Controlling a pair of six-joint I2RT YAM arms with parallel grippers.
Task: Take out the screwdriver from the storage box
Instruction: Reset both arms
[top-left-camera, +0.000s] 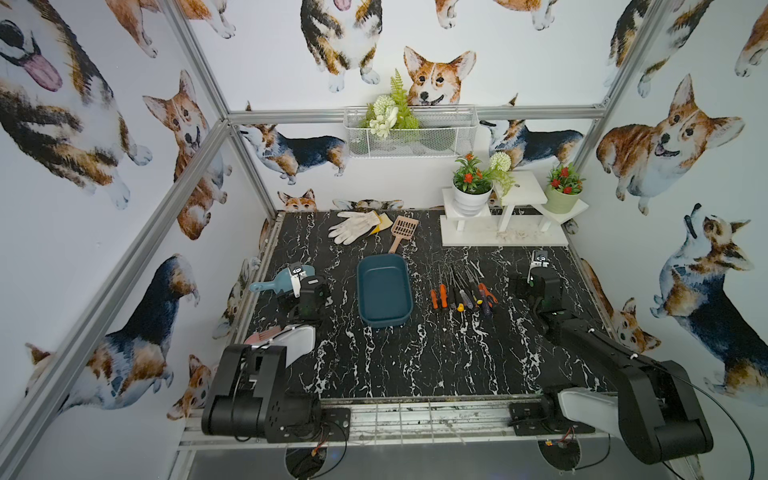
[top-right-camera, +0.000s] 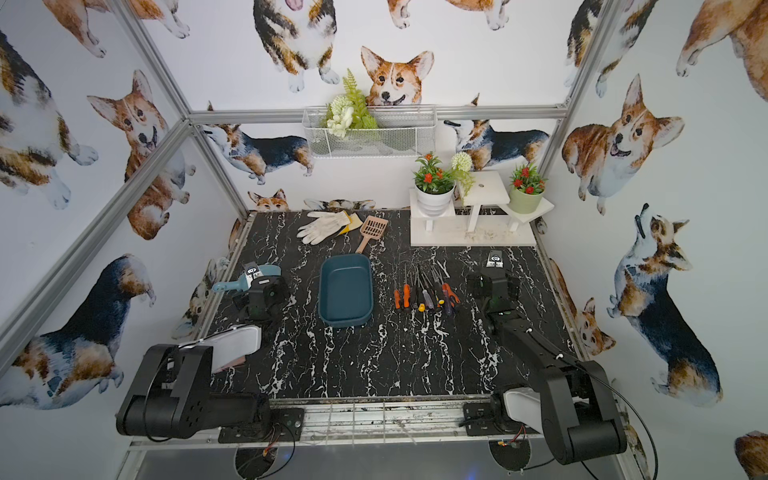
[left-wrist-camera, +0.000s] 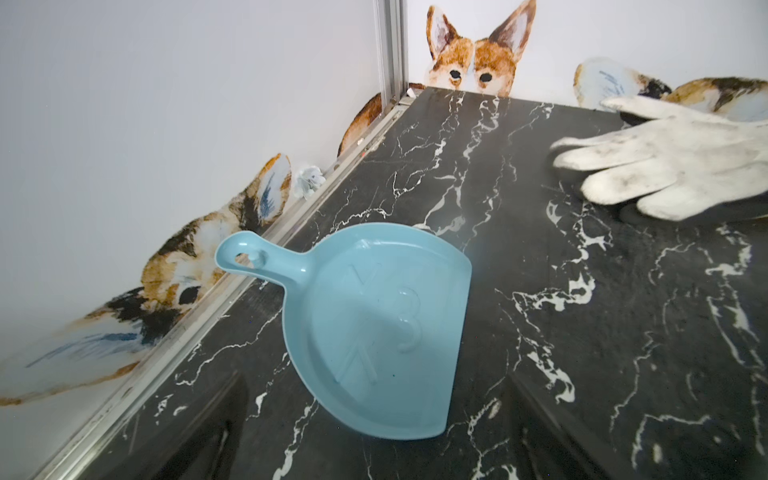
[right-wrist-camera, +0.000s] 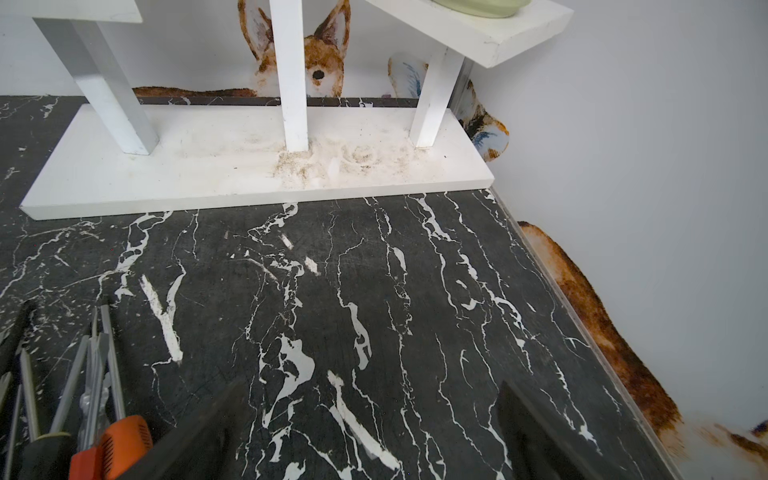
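Note:
The storage box (top-left-camera: 384, 291) (top-right-camera: 345, 291), a dark teal tray, sits mid-table, and I see nothing inside it. Several screwdrivers (top-left-camera: 461, 291) (top-right-camera: 426, 293) with orange, black and yellow handles lie in a row on the table just right of the box. Their shafts and an orange handle show in the right wrist view (right-wrist-camera: 95, 374). My left gripper (top-left-camera: 293, 276) (left-wrist-camera: 376, 386) hovers open over a light blue scoop (left-wrist-camera: 374, 324) left of the box. My right gripper (top-left-camera: 537, 270) (right-wrist-camera: 372, 386) is open above bare marble, right of the screwdrivers.
White work gloves (top-left-camera: 353, 226) (left-wrist-camera: 665, 166) and a tan slotted scoop (top-left-camera: 403, 230) lie behind the box. A white stepped stand (top-left-camera: 503, 232) (right-wrist-camera: 249, 166) with flower pots fills the back right corner. A wire basket (top-left-camera: 411, 133) hangs on the back wall. Walls close both sides.

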